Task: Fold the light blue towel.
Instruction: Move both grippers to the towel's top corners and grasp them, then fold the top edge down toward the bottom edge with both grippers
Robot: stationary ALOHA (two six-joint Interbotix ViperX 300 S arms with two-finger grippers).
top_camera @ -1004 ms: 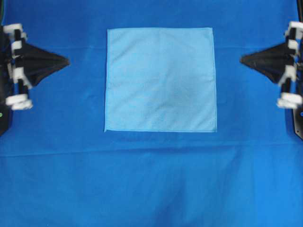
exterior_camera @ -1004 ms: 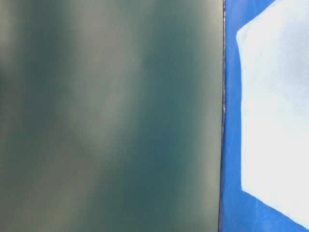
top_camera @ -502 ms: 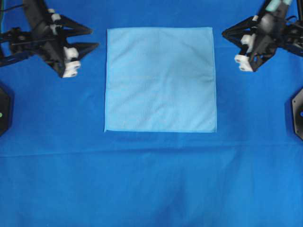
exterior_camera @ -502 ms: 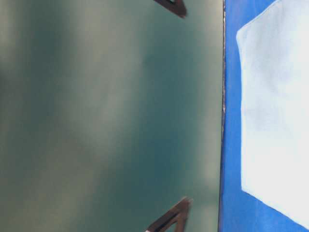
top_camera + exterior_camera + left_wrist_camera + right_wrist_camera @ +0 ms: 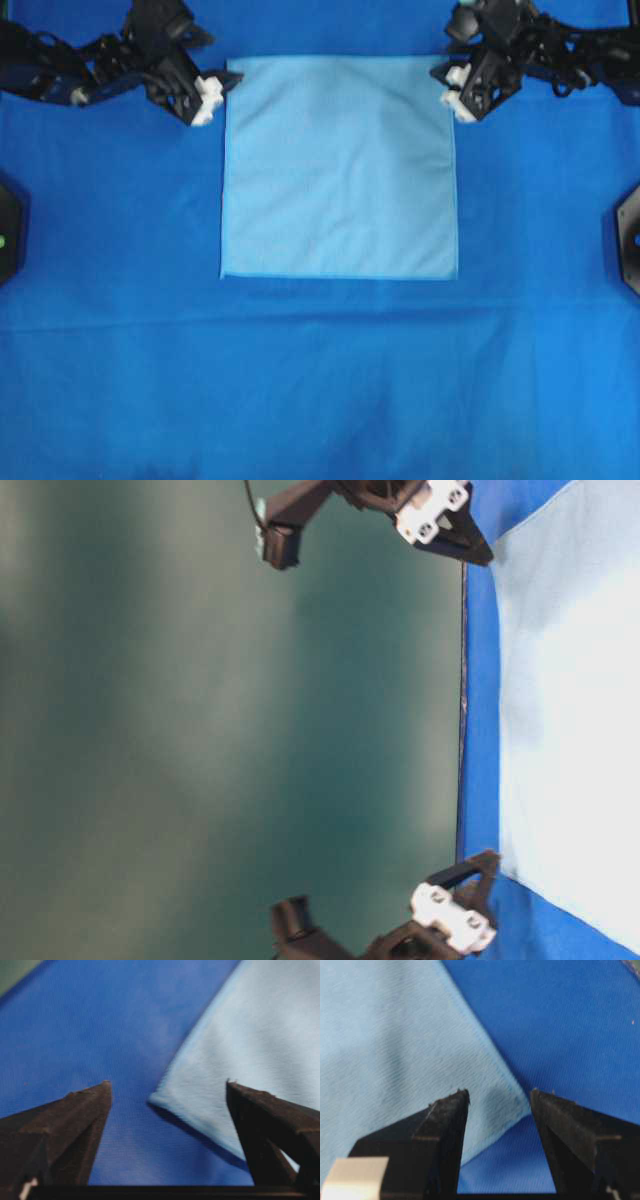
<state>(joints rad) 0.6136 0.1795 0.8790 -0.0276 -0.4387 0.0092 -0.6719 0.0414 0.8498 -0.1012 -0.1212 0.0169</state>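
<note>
The light blue towel [image 5: 340, 170] lies flat and square on the table, unfolded. My left gripper [image 5: 222, 82] is at its far left corner and stands open. In the left wrist view that corner of the towel [image 5: 250, 1045] lies between the spread fingers of the left gripper [image 5: 167, 1082], nearer the left one. My right gripper [image 5: 447, 85] is at the far right corner, also open. In the right wrist view the towel [image 5: 395, 1045] ends in a corner right in the gap of the right gripper [image 5: 500, 1091]. Neither gripper holds anything.
A large deep-blue cloth [image 5: 320, 380] covers the whole table under the towel. Black arm bases sit at the left edge [image 5: 8, 235] and the right edge [image 5: 630, 238]. A dark green wall [image 5: 200, 730] stands beyond the table's far edge.
Both arms swung in from the table's sides to the towel's two far corners. Both grippers went from shut to open. The towel has not moved.
</note>
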